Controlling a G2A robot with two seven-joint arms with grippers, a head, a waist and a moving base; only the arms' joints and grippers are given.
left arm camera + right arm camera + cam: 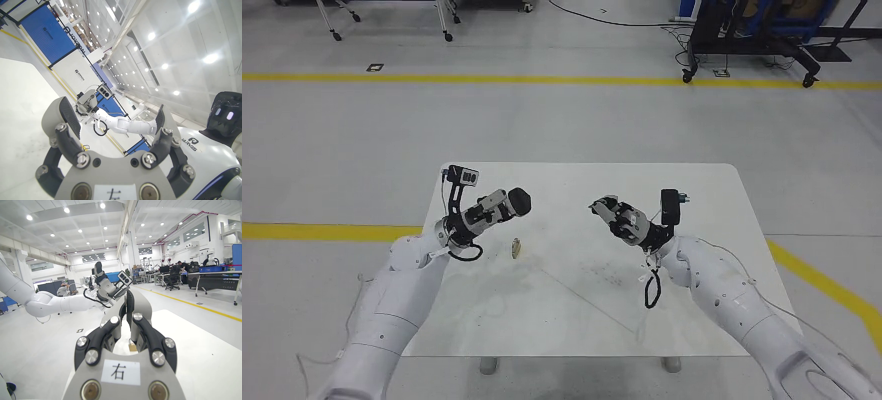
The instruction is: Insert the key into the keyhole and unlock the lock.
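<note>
Unlocking not begun: small brass padlock [516, 248] lies free on white bench [702, 195], left fingers [69, 117] spread, right fingers [130, 306] closed together.

White arms [392, 300], black cables [650, 290], silver screws [92, 356]

1. Surface [702, 200]: white and rectangular, standing on a grey floor
2. Lock [516, 248]: a small brass-coloured object lying on the surface toward its left side, apart from both pincers
3. Left pincer [518, 203]: held over the surface just beyond the lock, pointing toward the right arm
4. Right pincer [600, 208]: held over the middle of the surface, facing the left pincer across a gap
5. Yellow floor lines [542, 77]: one band runs beyond the surface, another passes beneath it
</note>
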